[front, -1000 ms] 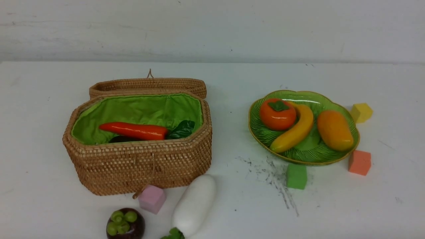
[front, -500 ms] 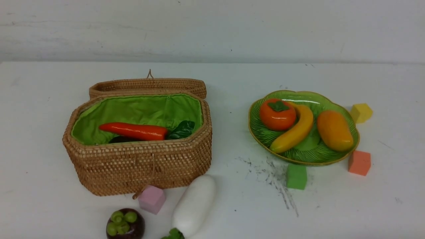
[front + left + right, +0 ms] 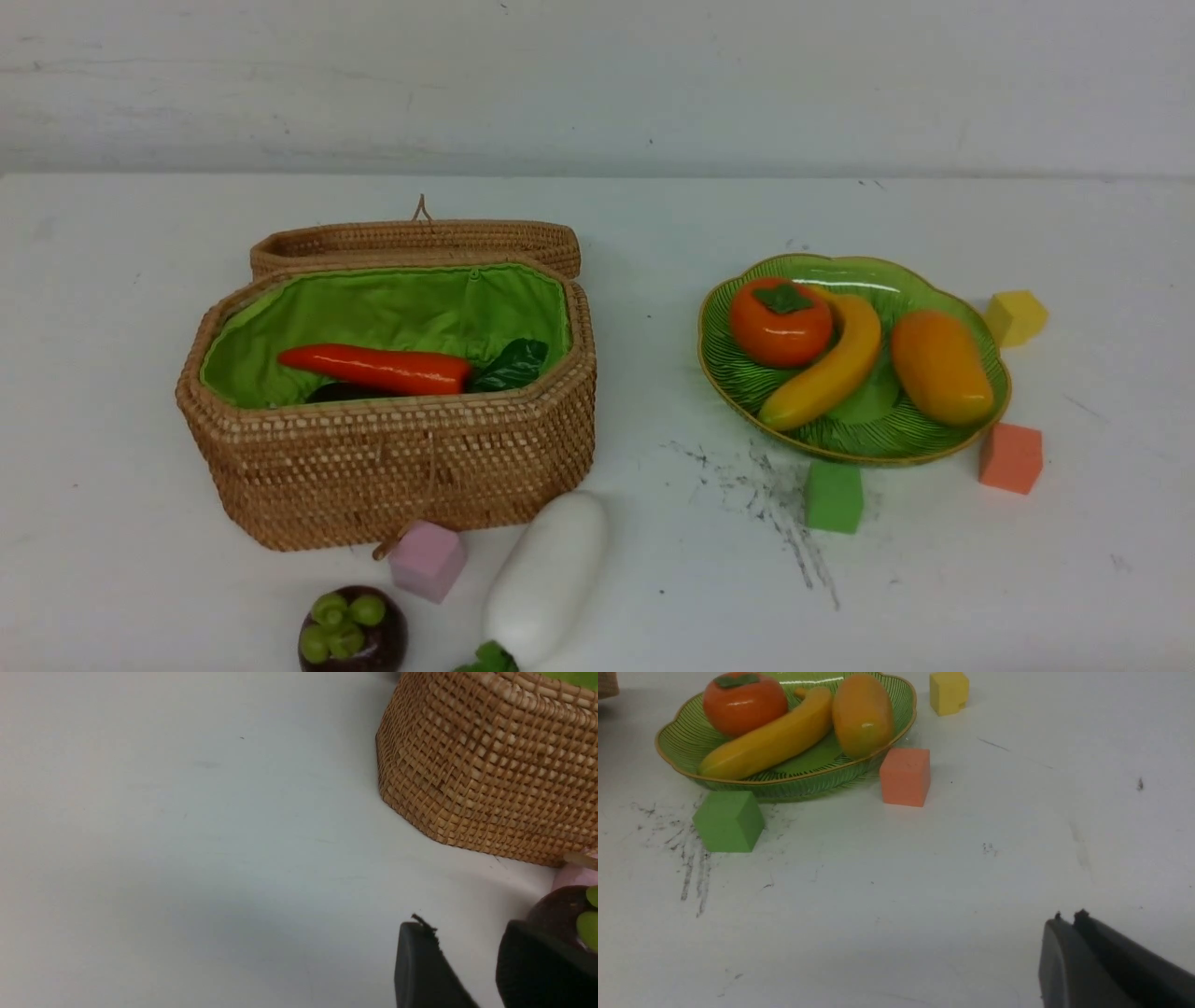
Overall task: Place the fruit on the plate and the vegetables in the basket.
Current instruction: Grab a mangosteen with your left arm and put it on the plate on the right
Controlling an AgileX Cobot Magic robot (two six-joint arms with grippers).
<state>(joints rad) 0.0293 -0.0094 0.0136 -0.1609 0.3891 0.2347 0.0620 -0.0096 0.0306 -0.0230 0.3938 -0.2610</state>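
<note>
The open wicker basket (image 3: pixel 401 476) holds the carrot (image 3: pixel 378 368) and a dark eggplant (image 3: pixel 341 392) under it. The white radish (image 3: pixel 546 579) and the mangosteen (image 3: pixel 353 633) lie on the table in front of the basket. The green plate (image 3: pixel 868 439) holds the persimmon (image 3: pixel 780 320), banana (image 3: pixel 826 369) and mango (image 3: pixel 941 366). My left gripper (image 3: pixel 465 926) is open and empty, low over the table, with the mangosteen (image 3: pixel 556 907) just beyond one finger. My right gripper (image 3: pixel 1069 917) is shut and empty, well short of the plate (image 3: pixel 738 784). Neither gripper shows in the front view.
A pink cube (image 3: pixel 428 558) sits between the basket and the radish. Green (image 3: pixel 834 496), orange (image 3: pixel 1011 456) and yellow (image 3: pixel 1016 316) cubes ring the plate. The basket lid (image 3: pixel 415 241) lies open behind it. Dark scuff marks run in front of the plate.
</note>
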